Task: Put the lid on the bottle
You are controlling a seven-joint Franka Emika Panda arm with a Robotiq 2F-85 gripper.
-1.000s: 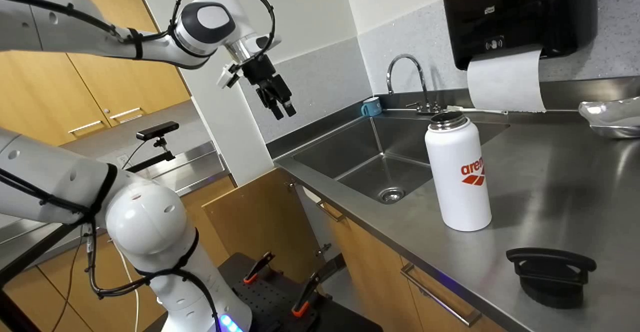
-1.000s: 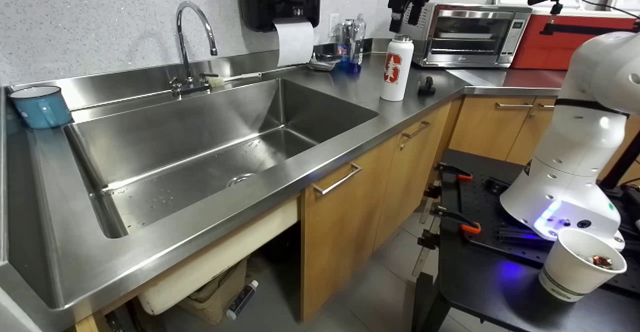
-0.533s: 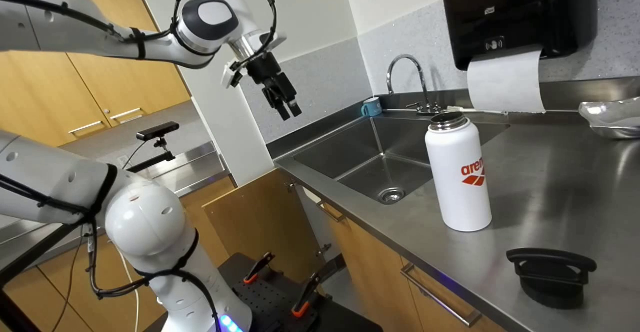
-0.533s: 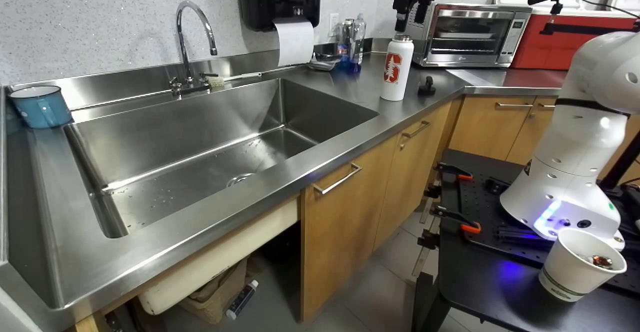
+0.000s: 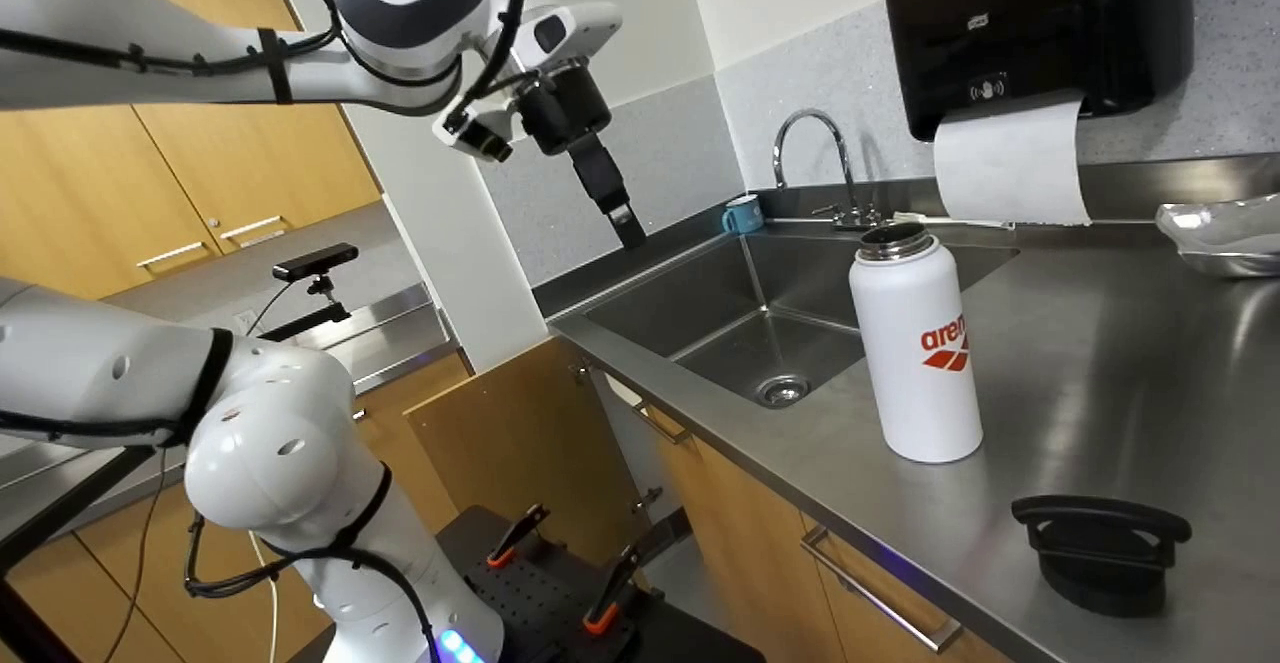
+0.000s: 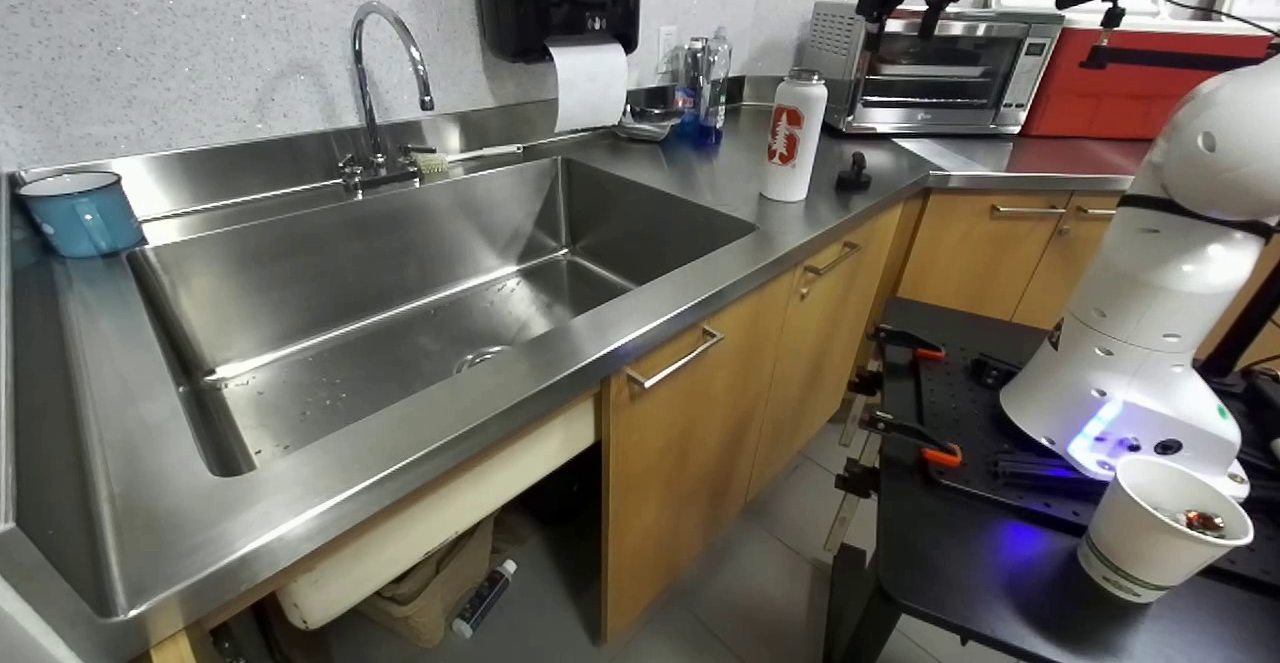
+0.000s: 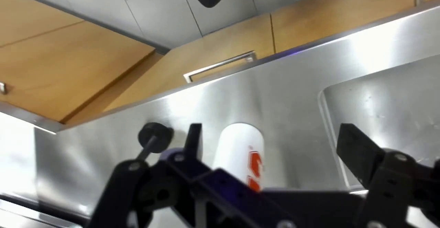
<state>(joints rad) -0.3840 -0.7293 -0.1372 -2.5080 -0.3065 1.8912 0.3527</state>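
Note:
The white bottle stands upright on the steel counter, its metal mouth open. It carries red logos and also shows in an exterior view and the wrist view. The black lid rests on the counter beside the bottle, apart from it, loop handle up. It also shows in an exterior view and the wrist view. My gripper is open with nothing between its fingers. It hangs in the air above the counter, higher than the bottle, in both exterior views.
The sink and faucet lie beside the bottle. A paper towel dispenser hangs on the wall behind. A blue mug, clear bottles, a metal tray and a toaster oven stand around.
The gripper has moved and turned about its wrist; in an exterior view its fingers now line up. In an exterior view it has shifted right. Bottle and lid have not moved.

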